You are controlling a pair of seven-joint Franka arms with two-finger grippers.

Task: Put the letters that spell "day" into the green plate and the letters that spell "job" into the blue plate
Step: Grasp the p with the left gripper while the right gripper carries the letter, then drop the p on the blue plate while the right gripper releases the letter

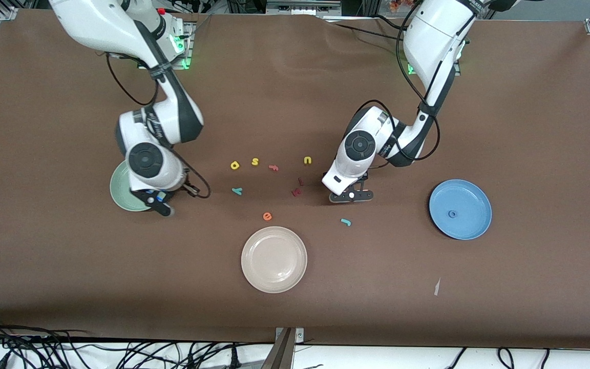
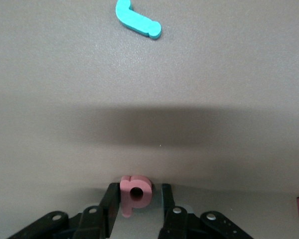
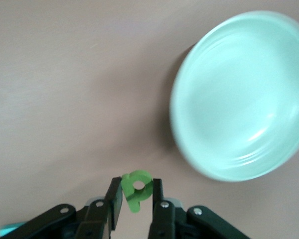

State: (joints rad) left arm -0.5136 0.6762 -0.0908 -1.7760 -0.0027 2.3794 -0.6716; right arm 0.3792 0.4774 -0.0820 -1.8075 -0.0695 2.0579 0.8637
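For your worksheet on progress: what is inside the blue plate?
The blue plate holds one small blue ring, the "o", near its middle. Nothing else is in it, and nothing covers it. The "j" lies on the table.

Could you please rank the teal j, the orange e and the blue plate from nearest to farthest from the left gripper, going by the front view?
From the left gripper:
1. teal j, just nearer the camera.
2. orange e, toward the right arm's end.
3. blue plate, at the left arm's end.
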